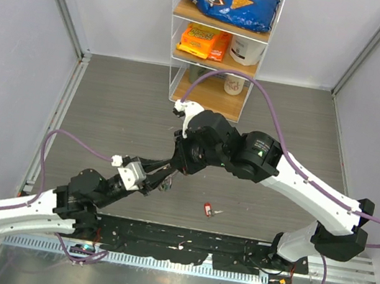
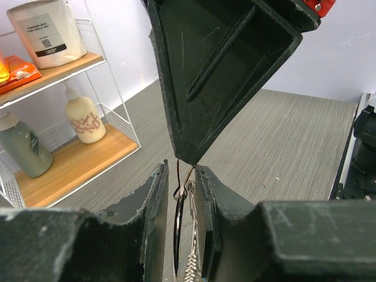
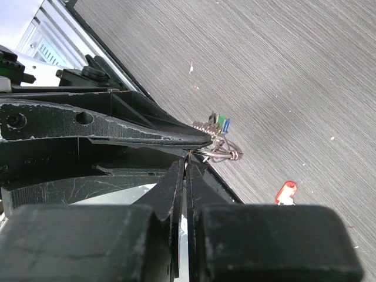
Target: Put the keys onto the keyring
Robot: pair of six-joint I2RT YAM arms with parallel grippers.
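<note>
The right gripper (image 3: 186, 167) reaches in with its jaws pressed together, pinching the thin wire of the keyring (image 3: 222, 150) at their very tips. The left gripper (image 2: 179, 176) meets it tip to tip. Its jaws stand slightly spread, and the keyring sits edge-on in the narrow gap between them; whether either jaw touches it I cannot tell. 2 keys, the green key (image 3: 221, 121) and the blue key (image 3: 227, 124), are bunched against the keyring just past the left jaws, their toothed blades side by side. In the top view the 2 grippers meet over the middle of the grey tabletop (image 1: 124, 102), in front of the shelf unit (image 1: 205, 95). The red key (image 1: 208, 208) lies alone on the tabletop, nearer the arm bases and apart from both grippers.
</note>
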